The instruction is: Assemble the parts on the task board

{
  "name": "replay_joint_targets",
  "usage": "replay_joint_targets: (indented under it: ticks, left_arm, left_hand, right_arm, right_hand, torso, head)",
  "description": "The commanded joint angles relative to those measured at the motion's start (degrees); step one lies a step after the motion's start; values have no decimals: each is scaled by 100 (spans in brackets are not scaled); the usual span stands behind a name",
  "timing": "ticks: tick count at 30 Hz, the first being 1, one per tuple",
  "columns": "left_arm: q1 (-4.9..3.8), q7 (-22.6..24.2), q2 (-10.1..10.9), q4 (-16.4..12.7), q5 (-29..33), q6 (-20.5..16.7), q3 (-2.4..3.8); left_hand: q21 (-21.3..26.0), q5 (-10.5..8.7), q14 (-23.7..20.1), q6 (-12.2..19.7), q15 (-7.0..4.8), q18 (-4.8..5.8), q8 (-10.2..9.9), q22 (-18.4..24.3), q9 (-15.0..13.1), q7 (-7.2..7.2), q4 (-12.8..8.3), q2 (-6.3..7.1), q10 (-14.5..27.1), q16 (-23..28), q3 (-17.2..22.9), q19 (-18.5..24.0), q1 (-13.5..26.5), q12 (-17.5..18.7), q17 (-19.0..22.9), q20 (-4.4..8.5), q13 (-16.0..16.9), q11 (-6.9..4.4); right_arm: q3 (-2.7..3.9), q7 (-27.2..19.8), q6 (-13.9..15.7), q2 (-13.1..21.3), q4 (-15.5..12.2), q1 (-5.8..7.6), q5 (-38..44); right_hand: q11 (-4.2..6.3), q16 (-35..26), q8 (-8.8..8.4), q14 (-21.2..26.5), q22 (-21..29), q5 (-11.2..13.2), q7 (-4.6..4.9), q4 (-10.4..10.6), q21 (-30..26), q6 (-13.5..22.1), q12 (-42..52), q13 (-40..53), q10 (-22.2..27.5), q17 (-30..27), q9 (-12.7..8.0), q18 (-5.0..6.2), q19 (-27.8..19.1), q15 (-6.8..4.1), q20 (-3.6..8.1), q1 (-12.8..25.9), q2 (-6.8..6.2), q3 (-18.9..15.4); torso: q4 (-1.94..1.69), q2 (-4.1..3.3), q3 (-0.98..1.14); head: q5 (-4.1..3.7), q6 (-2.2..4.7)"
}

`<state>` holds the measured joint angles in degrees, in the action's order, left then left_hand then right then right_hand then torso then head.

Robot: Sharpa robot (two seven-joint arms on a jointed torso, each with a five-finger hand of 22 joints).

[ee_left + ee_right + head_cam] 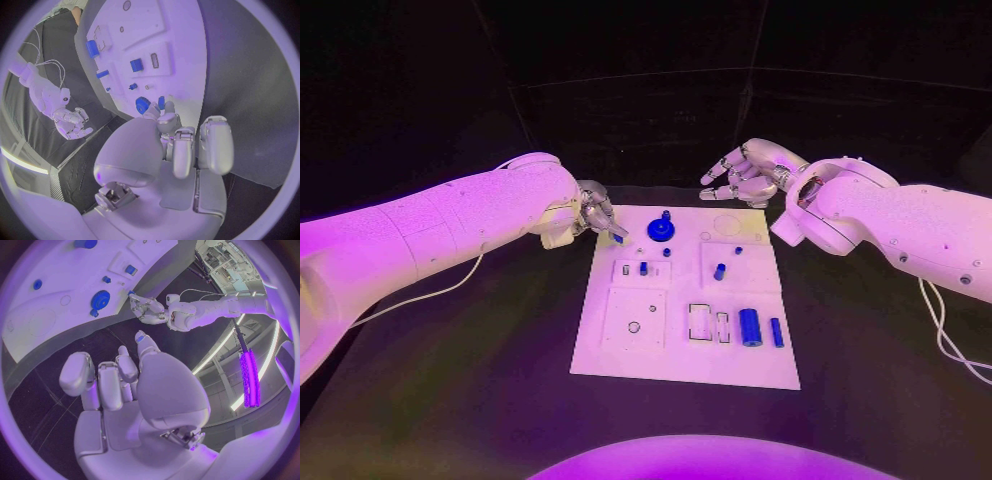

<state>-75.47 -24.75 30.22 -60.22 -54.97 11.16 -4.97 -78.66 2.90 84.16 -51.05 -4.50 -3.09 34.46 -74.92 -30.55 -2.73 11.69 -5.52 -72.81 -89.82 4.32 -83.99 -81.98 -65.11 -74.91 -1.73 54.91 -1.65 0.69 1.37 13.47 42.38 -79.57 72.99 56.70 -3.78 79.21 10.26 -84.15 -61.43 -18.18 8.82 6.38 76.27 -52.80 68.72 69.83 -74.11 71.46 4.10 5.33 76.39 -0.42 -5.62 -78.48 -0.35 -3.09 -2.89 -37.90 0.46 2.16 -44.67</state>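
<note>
- One white task board (678, 365) lies in the middle of the black bench (473, 400).
- Left hand (596, 218) sits at the board's far left corner, pinching one small blue part (617, 237) at its fingertips, right at the board's edge.
- One blue gear (661, 230) stands near the board's far edge, just beside that hand.
- Right hand (750, 170) hovers past the board's far right corner, fingers loosely curled, nothing in them.
- Counting the other blue pieces from the head view: one cylinder (750, 327) and one slim bar (777, 332) near the right edge.
- Four smaller blue bits around mid-board, among them one peg (720, 271); too small to name each.
</note>
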Motion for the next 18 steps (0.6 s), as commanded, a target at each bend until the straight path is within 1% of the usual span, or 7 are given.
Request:
replay_joint_targets:
  ticks: [1,5,8,10,12,13,18]
  left_arm:
    - [-14,80,104,-215,256,-397,4]
    - [-8,116,294,-554,133,-591,0]
    - [9,143,440,-831,-136,-728,-4]
    - [25,143,512,-969,-287,-808,-7]
    - [44,131,569,-1082,-415,-880,-9]
    - [53,123,589,-1123,-462,-906,-10]
    - [129,32,686,-1371,-744,-1078,-15]
  left_hand:
    - [-19,3,584,-72,-39,-12,16,-129,6,20,-634,83,-56,-18,717,-90,13,30,-1509,43,-3,7]
    - [-19,4,584,-84,-41,-11,18,-138,8,21,-664,198,-72,-18,944,-95,66,42,-1509,45,-14,6]
    - [-30,3,584,-97,-41,-7,22,-159,8,21,-679,301,-96,-18,1130,-104,124,36,-1509,46,-6,3]
    - [-31,3,584,-97,-41,-7,22,-160,8,22,-680,306,-97,-18,1140,-104,127,36,-1509,46,-5,3]
    - [-36,2,584,-117,-43,-5,29,-174,8,24,-685,402,-123,-18,1347,-111,200,31,-1509,47,1,1]
    - [-36,2,584,-117,-43,-5,29,-174,8,24,-685,402,-123,-18,1347,-111,200,31,-1509,47,1,1]
    - [-46,2,584,-135,-47,-1,39,-195,4,28,-699,508,-156,-18,1567,-121,277,14,-1509,49,24,-4]
  right_arm:
    - [4,-43,10,14,-18,11,9]
    - [4,-42,11,34,-23,11,9]
    - [4,-44,12,44,-22,11,9]
    - [4,-44,12,47,-19,11,9]
    - [4,-45,12,48,-18,11,9]
    - [4,-46,12,48,-17,11,9]
    - [4,-50,12,47,-10,11,9]
  right_hand:
    - [-1,-33,20,-161,-1,-27,2,39,-33,54,-12,6,13,9,-5,28,-32,-21,4,7,41,7]
    - [-1,-35,23,-160,-1,-30,2,46,-33,54,-8,9,10,6,-4,28,-31,-21,4,10,44,5]
    - [-1,-35,23,-160,-1,-30,2,46,-33,54,-8,9,10,6,-4,28,-31,-21,4,10,44,5]
    - [-1,-35,23,-160,-1,-30,2,46,-33,54,-8,9,10,6,-4,28,-31,-21,4,10,44,5]
    - [-1,-35,23,-160,-1,-30,2,46,-33,54,-8,9,10,6,-4,28,-31,-21,4,10,44,5]
    - [-1,-35,23,-160,-1,-30,2,46,-33,54,-8,9,10,6,-4,28,-31,-21,4,10,44,5]
    - [-1,-35,23,-160,-1,-30,2,46,-33,54,-8,9,10,6,-4,28,-31,-21,4,10,44,5]
  torso:
    - [-28,18,10]
    - [-23,17,7]
    - [-36,23,4]
    - [-34,22,3]
    - [-41,27,2]
    - [-47,29,0]
    - [-37,17,-4]
  head:
    - [-6,-8]
    - [11,-13]
    - [16,-13]
    - [20,-13]
    - [23,-20]
    - [21,-25]
    - [37,-26]
